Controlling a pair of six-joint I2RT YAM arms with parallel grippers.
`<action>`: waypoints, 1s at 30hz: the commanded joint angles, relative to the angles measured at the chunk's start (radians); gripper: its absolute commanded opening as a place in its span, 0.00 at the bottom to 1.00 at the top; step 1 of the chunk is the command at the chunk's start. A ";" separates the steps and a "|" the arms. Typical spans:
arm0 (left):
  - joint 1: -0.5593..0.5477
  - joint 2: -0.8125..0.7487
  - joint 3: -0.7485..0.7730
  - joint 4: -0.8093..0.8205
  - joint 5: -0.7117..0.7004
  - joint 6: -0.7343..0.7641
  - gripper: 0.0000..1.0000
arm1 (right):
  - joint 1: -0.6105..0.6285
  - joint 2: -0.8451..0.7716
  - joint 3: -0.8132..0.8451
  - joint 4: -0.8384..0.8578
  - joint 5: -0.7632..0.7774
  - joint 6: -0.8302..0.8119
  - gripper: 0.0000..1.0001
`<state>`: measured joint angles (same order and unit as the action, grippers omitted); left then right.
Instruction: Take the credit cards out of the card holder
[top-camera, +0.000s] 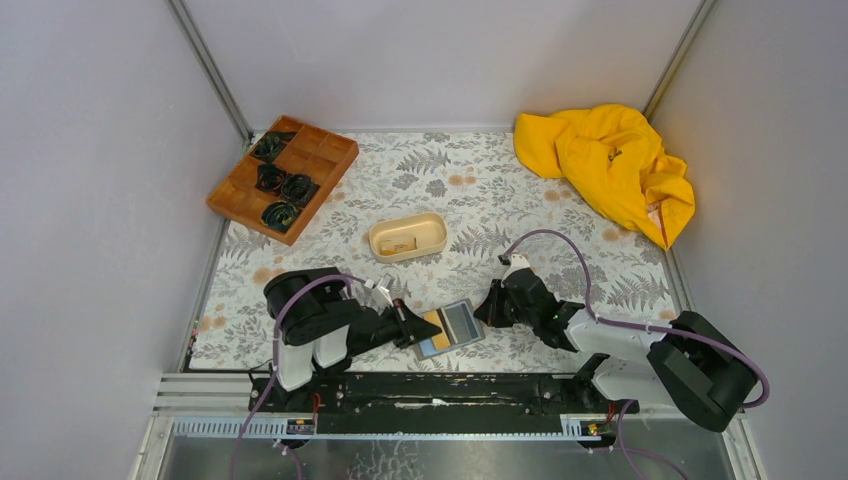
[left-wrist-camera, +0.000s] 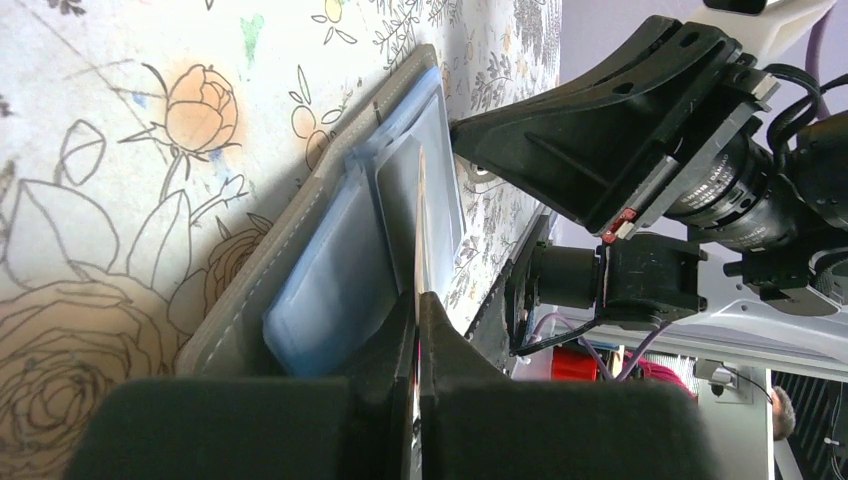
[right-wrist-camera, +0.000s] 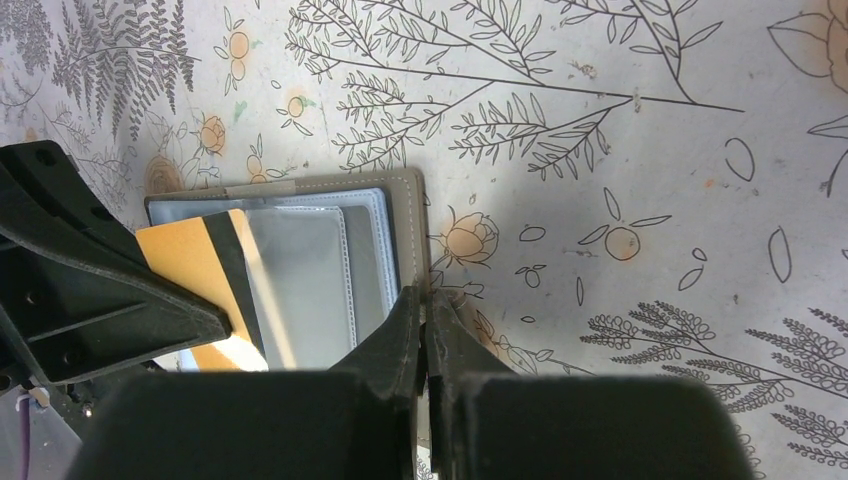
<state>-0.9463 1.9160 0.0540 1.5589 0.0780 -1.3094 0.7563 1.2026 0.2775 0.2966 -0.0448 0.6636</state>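
The small bifold card holder, dark grey outside and pale blue-grey inside, is seen lying open on the floral-printed tablecloth near the front edge, between the two arms; the left gripper is pressed together on a thin orange credit card with a black stripe, which is seen edge-on in the left wrist view (whether its far end sits inside a pocket cannot be told); the card is laid across the holder's left half; the right gripper is clamped on the holder's right edge, its fingers closed over the stitched border; further back a beige oval plastic tray is placed, a brown wooden compartment tray with dark coiled items is set at the far left, and a crumpled yellow cloth is heaped at the far right.
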 joint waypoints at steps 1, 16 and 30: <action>0.017 -0.037 -0.032 0.046 -0.020 0.042 0.00 | -0.032 0.020 0.004 -0.128 0.001 -0.037 0.00; 0.144 -0.259 -0.102 -0.033 0.098 0.066 0.00 | -0.210 0.009 0.182 -0.326 0.019 -0.174 0.00; 0.193 -0.855 0.050 -0.764 0.086 0.201 0.00 | -0.221 -0.396 0.194 -0.344 -0.253 -0.208 0.65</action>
<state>-0.7624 1.2095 0.0345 1.0607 0.1871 -1.1748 0.5404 0.8879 0.4465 -0.0925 -0.1314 0.4519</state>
